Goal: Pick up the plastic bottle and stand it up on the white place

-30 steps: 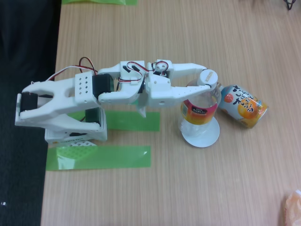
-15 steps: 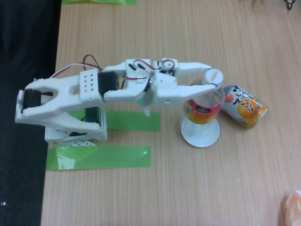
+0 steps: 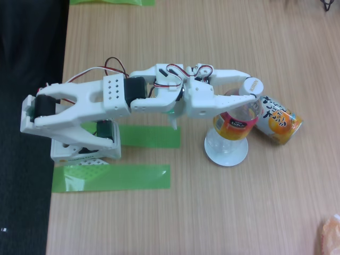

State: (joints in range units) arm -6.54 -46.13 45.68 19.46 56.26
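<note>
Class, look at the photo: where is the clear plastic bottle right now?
In the fixed view, the plastic bottle stands right of centre on the white disc, between the gripper fingers, beside the lying orange-labelled can.

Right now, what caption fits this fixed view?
Gripper holds the plastic bottle on the white place.

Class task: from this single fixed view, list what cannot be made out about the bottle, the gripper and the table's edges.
- Plastic bottle base on the white disc: seated flat or tilted, cannot tell.
- Gripper grip: fingers overlap the bottle's shoulder.
- Orange object: cut off by the right edge.
- Bottle label text: too small.
</note>
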